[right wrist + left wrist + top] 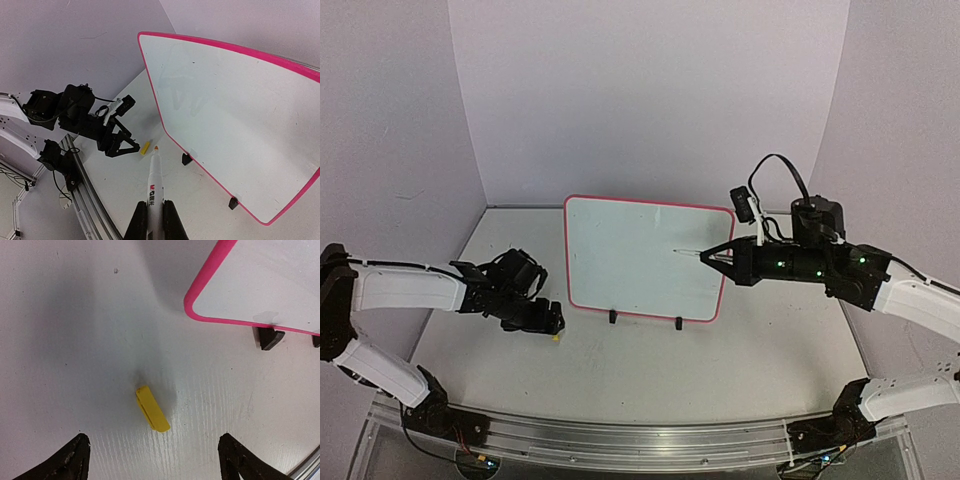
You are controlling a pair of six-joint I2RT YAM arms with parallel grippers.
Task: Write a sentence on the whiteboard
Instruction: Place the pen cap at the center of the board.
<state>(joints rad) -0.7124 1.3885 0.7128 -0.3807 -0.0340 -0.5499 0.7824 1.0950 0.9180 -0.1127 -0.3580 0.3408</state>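
The board [640, 260] stands on its two black feet [269, 337] on the table [75, 340], just ahead of the right hand [154, 205] and off to its left side. Its long axis runs level, side to side, and its face leans back slightly, toward the arms. I can make out no writing on it.

The right hand is pressed onto the marker [155, 185], pinching the barrel low down. The marker's long axis continues the line of the fingers, tip forward. From above, that axis lies across the board's face rather than into it. In the wrist view the tip appears clear of the surface.

Step in hand, as I judge it: bring the tip to the board and begin the first stroke.
- Turn the wrist until the tip aims at the face, not along it.
- Make contact lightly; the board rests only on its clip feet and may tip back or slide.
- Start high and to the left, leaving room for two lines.

The left hand [152, 440] hangs spread wide, holding nothing. A yellow cap [152, 409] lies on the table directly beneath it, between the fingers.
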